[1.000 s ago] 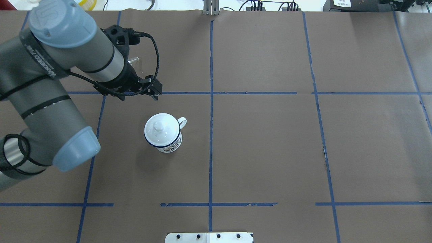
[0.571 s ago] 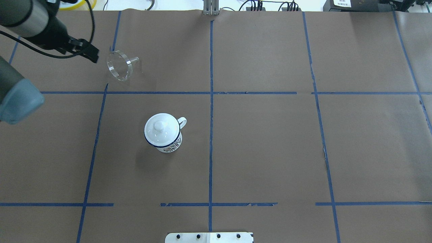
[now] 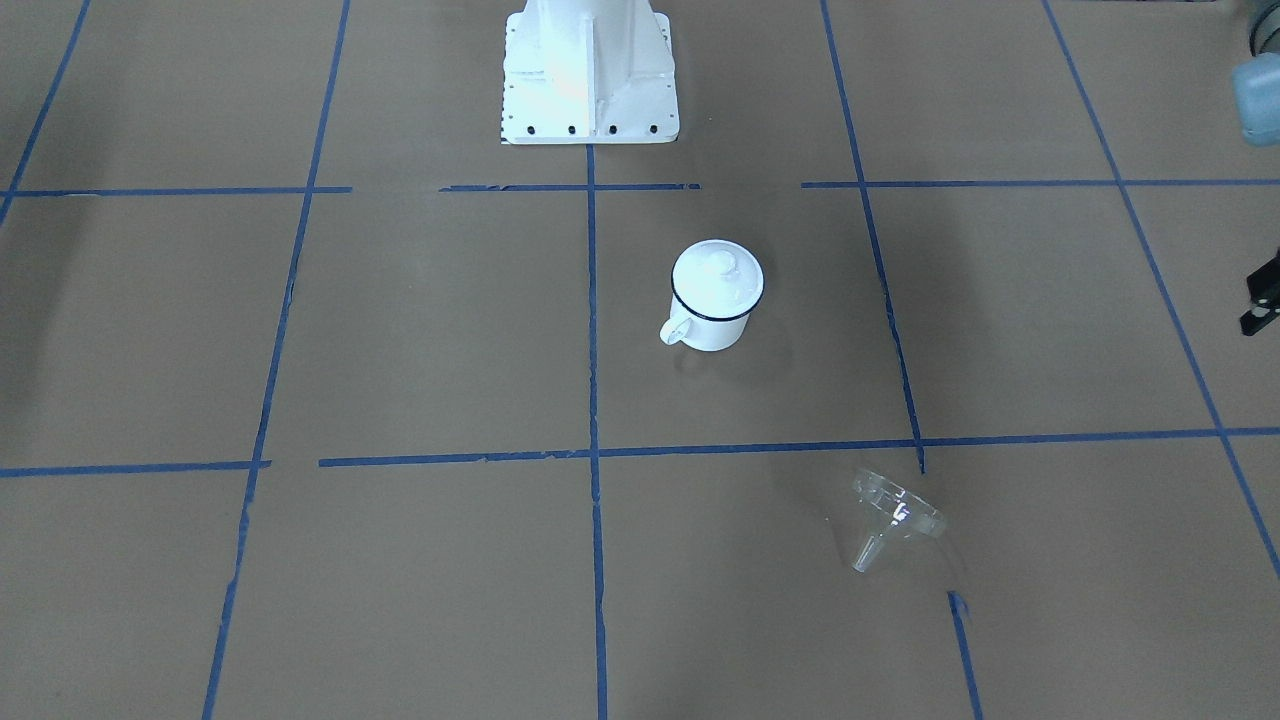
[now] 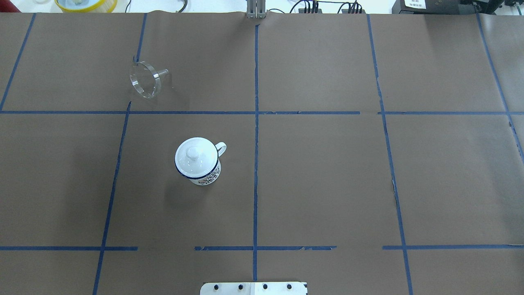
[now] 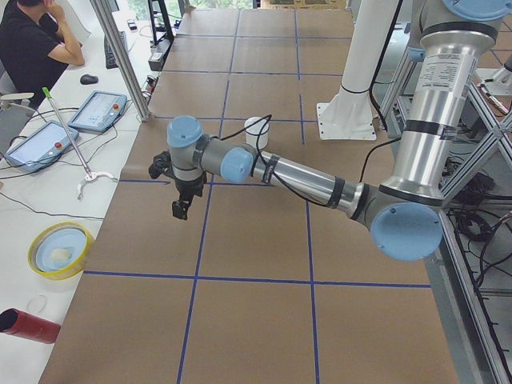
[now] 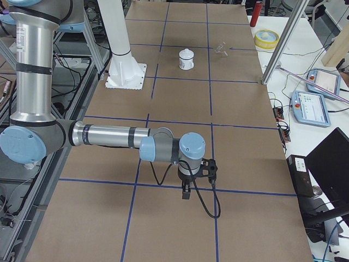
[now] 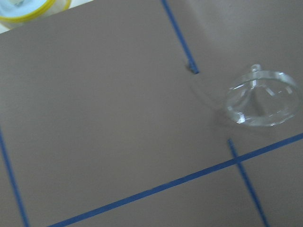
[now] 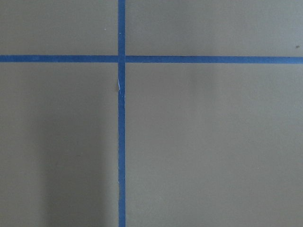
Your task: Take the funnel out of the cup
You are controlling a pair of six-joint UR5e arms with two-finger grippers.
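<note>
The clear funnel (image 4: 145, 80) lies on its side on the brown table, apart from the cup; it also shows in the front view (image 3: 893, 515) and the left wrist view (image 7: 260, 97). The cup (image 4: 200, 172), a white mug with a dark blue rim, stands upright with a white knobbed lid (image 4: 191, 153) on it. My left gripper (image 5: 180, 210) hangs above the table's left end, away from both; only a black sliver shows in the front view (image 3: 1262, 300), and it is open. My right gripper (image 6: 186, 191) hangs far off at the right end; its state cannot be told.
A yellow-rimmed bowl (image 4: 86, 4) sits past the table's far left corner. The white robot base (image 3: 588, 70) stands at the near edge. A person (image 5: 32, 48) sits by tablets beyond the far edge. Blue tape lines grid the table.
My left arm has drawn back to the left and out of the overhead view. The funnel stays lying where it was uncovered. The cup has not moved.
</note>
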